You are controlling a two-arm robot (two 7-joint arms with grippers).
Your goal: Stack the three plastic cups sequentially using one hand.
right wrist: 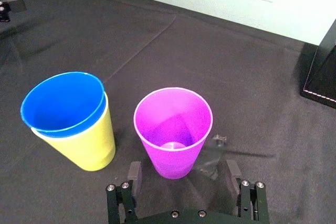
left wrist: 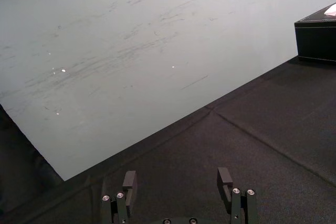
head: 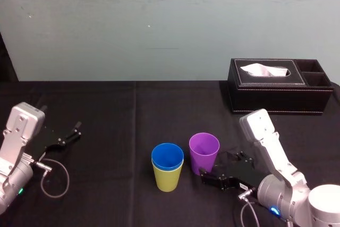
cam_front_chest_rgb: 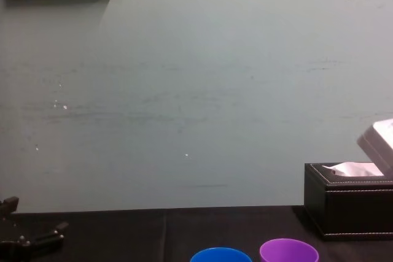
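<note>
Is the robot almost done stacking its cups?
About halfway. Done: the blue cup sits inside the yellow-green cup. In hand: the right gripper is open around the purple cup, not closed on it. Left: that cup, standing alone, must join the stack. The left gripper rests open, parked far left.

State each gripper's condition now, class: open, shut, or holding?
Left gripper: open, empty.
Right gripper: open, fingers either side of the purple cup.
</note>
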